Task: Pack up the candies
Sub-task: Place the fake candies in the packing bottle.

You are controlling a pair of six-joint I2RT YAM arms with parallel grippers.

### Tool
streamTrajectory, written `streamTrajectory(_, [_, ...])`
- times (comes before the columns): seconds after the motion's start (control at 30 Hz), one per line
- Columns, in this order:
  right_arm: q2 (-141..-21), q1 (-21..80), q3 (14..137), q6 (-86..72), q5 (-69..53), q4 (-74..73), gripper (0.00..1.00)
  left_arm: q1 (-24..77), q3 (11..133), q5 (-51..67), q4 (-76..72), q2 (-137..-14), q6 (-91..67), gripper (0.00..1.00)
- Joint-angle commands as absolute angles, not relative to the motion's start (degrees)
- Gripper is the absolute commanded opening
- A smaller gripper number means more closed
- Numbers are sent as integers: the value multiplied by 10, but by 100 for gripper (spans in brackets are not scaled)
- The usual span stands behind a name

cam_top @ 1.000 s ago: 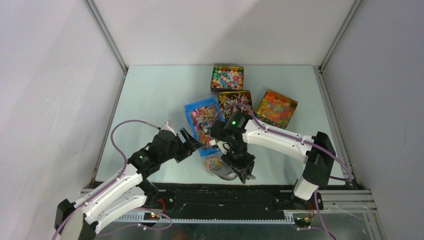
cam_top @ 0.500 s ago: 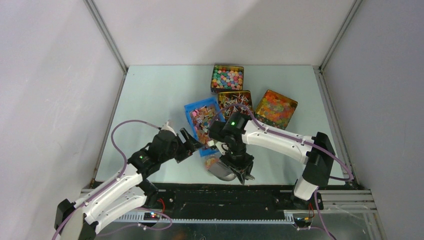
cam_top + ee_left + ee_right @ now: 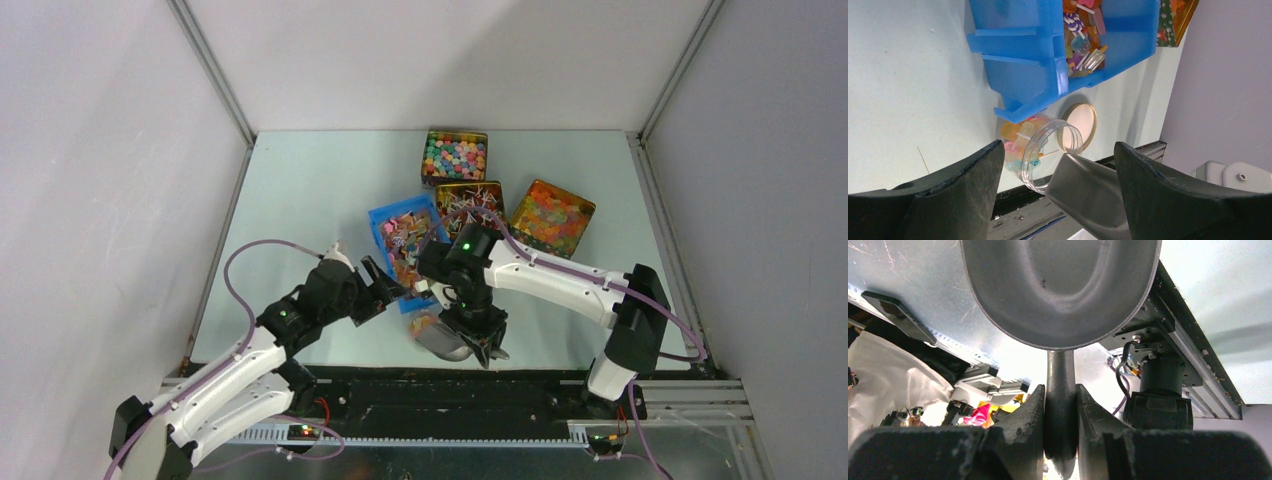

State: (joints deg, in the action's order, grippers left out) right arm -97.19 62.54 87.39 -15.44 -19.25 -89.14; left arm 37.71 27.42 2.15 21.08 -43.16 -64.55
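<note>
Transferring sweets from bin to jar is judged the step in hand. The right gripper (image 3: 1060, 405) is clamped on the handle of a metal scoop (image 3: 1058, 295), whose bowl stands directly ahead of its fingers. The bowl shows bare metal, so this load is judged already tipped. The left gripper (image 3: 1058, 165) has its jaws spread wide and holds nothing. Ahead of it, framed between its fingers, a clear jar (image 3: 1040, 150) stands upright with a few candies (image 3: 1015, 145) inside. The scoop lip is at the jar mouth, and a gold lid (image 3: 1079, 122) lies just beside it. Farther ahead of the left gripper sits the blue bin (image 3: 1018, 65) holding the main stock.

The next move is judged to call for drawing the scoop clear of the jar mouth and carrying it to the bin for a refill, without tipping the unsecured jar.

Not established:
- Whether the scoop lip touches the jar rim.
- How full the jar is, as the bin hides its base.
- The jar from above, as the right wrist largely covers it.
- The jar or candies from the right wrist view.
</note>
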Motion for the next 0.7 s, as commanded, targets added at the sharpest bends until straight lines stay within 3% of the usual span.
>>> streamTrajectory(0.0, [-940, 630, 873, -150, -187, -883, 0, 374, 275, 28, 189, -434, -649, 85])
streamTrajectory(0.27, [-854, 639, 780, -149, -171, -765, 0, 373, 281, 23, 194, -434, -647, 85])
streamTrajectory(0.67, [-743, 661, 699, -145, -26, -641, 0, 373, 305, 13, 203, -437, -637, 86])
